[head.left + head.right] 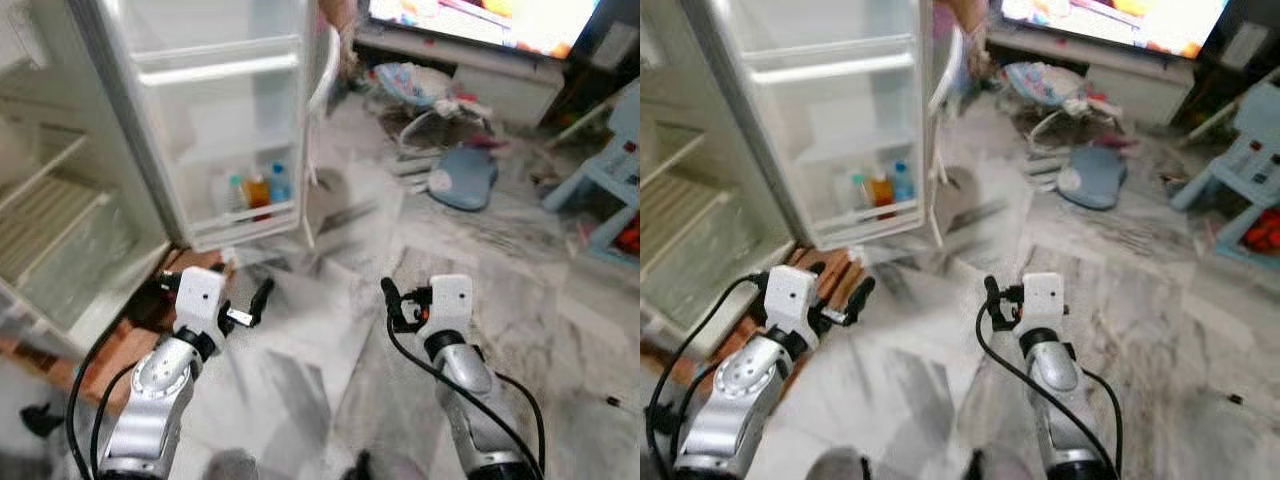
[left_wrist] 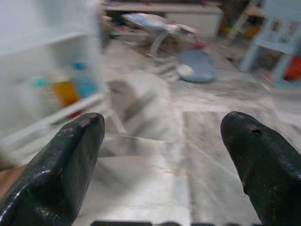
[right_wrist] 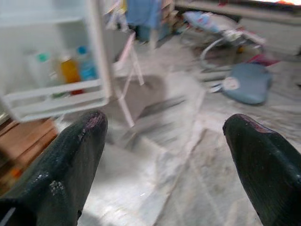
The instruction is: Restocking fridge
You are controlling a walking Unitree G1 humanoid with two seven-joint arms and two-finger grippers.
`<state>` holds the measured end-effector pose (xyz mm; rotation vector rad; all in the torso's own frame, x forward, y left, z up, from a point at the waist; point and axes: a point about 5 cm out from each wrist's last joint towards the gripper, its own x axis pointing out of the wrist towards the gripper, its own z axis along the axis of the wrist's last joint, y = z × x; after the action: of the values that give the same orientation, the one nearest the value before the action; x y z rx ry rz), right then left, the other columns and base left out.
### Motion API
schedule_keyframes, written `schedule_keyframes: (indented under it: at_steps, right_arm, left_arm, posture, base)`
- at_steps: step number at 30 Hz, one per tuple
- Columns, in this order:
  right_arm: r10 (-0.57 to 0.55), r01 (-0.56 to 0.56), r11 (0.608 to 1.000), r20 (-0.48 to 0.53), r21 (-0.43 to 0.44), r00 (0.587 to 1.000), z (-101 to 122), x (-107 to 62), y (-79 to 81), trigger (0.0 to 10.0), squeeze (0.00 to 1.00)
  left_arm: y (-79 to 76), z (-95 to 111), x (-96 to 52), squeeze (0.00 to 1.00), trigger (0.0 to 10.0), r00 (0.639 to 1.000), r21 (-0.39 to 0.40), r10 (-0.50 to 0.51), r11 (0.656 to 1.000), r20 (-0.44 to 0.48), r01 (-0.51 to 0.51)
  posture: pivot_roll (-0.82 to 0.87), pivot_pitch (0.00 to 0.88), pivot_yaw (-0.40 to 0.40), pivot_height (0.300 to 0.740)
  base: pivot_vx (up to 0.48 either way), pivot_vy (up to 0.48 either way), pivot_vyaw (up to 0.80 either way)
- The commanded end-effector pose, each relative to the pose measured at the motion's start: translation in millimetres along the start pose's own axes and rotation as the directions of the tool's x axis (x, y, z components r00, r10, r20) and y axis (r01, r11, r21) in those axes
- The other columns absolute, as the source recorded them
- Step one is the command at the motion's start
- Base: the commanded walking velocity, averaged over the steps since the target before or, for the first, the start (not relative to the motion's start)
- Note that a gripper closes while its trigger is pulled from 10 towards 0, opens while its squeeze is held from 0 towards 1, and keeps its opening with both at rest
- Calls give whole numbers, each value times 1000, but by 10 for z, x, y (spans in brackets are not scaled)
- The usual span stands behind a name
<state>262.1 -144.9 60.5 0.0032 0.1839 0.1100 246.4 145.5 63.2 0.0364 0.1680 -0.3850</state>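
While blur is hiding bottle (image 1: 258, 190) labels, left gripper (image 2: 162, 155) and right gripper (image 3: 164, 160) are gaping wide, holding nothing.

A blue-grey cushion (image 1: 462, 180) lies on the pale marble floor (image 1: 520, 300), near a light-blue plastic chair (image 1: 612, 180) and a lit television screen (image 1: 480, 20).

Bare marble floor (image 1: 330, 330) lies open before the fridge door (image 1: 215, 120). 3 bottles (image 1: 255, 188) fill the door's lowest rack; its upper racks are free. Beyond the door, a baby bouncer (image 1: 420, 85) and blue cushion (image 1: 462, 178) clutter the floor.
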Motion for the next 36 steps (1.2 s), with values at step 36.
schedule_keyframes:
  at_steps: [36]
  right_arm:
    - [-67,68,997,43,-22,997,83,87,-107,10000,0]
  left_arm:
    - [-214,87,228,0,10000,995,-31,-92,995,49,94]
  posture:
    - [63,54,-4,740]
  base:
    - [467,-8,-769]
